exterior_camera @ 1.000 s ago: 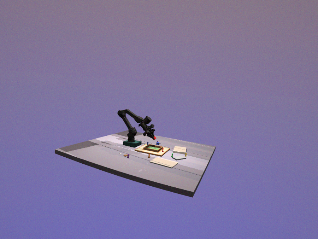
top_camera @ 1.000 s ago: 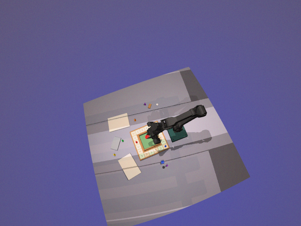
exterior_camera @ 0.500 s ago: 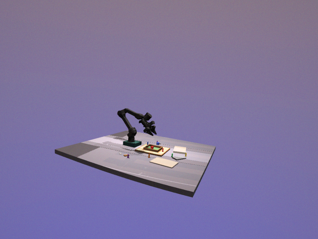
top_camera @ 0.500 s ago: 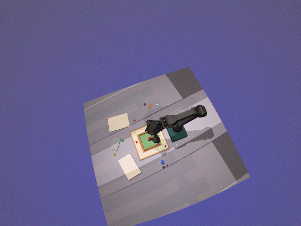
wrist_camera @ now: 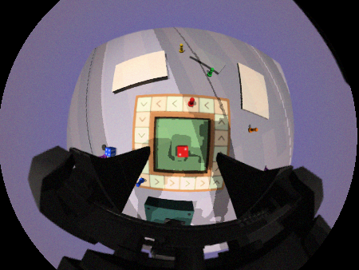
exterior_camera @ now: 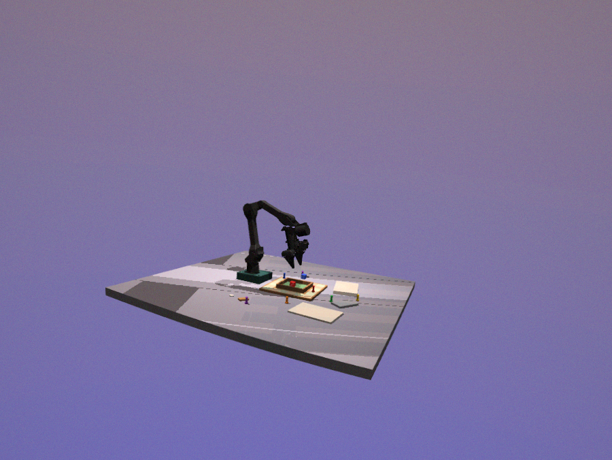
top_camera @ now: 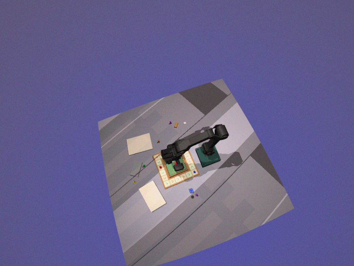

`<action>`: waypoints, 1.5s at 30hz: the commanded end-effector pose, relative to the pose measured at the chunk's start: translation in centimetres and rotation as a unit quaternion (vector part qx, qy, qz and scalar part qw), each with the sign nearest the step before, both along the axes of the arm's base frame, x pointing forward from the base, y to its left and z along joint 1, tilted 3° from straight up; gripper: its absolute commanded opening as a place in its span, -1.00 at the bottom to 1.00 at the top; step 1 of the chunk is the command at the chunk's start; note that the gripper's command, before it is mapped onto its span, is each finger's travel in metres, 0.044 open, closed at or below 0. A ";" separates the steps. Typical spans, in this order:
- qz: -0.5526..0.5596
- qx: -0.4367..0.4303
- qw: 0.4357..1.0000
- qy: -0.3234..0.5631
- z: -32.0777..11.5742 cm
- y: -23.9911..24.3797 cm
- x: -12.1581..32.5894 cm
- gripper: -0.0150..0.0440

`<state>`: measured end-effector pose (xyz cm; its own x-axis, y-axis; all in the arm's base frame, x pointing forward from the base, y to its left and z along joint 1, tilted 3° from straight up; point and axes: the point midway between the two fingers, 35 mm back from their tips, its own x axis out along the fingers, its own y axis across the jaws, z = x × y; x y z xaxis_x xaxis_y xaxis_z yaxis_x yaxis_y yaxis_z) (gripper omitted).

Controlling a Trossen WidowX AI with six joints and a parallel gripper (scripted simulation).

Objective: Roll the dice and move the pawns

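Observation:
My gripper (exterior_camera: 296, 266) (wrist_camera: 183, 153) is open and empty, pointing down above the tray (wrist_camera: 182, 114). The red die (top_camera: 175, 163) (exterior_camera: 292, 283) (wrist_camera: 183, 151) lies on the green tray floor below the fingers; its top face seems to show two pips. The blue die (top_camera: 191, 190) (exterior_camera: 303, 276) (wrist_camera: 110, 152) lies on the table outside the board. The red pawn (top_camera: 160, 167) (exterior_camera: 313, 288) (wrist_camera: 191, 102) stands on the track side far from the arm base. The blue pawn (top_camera: 194, 172) (exterior_camera: 284, 275) (wrist_camera: 140, 182) stands on a corner square near the base.
A purple pawn (top_camera: 196, 194) and dark disc (top_camera: 192, 196) lie close to the blue die. Two cream slabs (top_camera: 139, 144) (top_camera: 152, 196), green (wrist_camera: 211, 72), yellow (wrist_camera: 181, 48) and orange (wrist_camera: 253, 129) pawns surround the board. Another purple pawn (top_camera: 170, 122), orange block (top_camera: 176, 124) and white disc (top_camera: 185, 122) lie farther off.

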<state>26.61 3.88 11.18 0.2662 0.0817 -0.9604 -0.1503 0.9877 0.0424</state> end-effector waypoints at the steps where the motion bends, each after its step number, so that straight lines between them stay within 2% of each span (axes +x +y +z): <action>1: 0.009 -0.021 0.993 0.112 -1.3 0.1 0.5 1.00; 5: 0.011 -0.026 0.989 0.143 -1.8 0.2 0.6 1.00; 6: 0.005 -0.017 0.995 0.100 -1.3 0.1 0.5 1.00; 7: 0.005 -0.017 0.995 0.100 -1.3 0.1 0.5 1.00; 9: 0.004 -0.015 0.995 0.102 -1.4 1.0 0.5 0.82; 13: 0.000 -0.010 0.993 0.114 -2.0 6.4 0.3 0.47; 14: -0.001 -0.009 0.993 0.117 -2.2 7.8 0.1 0.44; 25: -0.016 -0.014 0.989 0.148 -4.2 21.6 -6.8 0.44; 32: -0.017 -0.014 0.989 0.149 -4.2 22.2 -7.6 0.44; 45: -0.017 -0.014 0.989 0.149 -7.1 22.6 -7.8 0.44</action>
<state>19.04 26.65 5.17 -0.0183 0.0600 -0.9980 -0.1076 0.9923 0.0616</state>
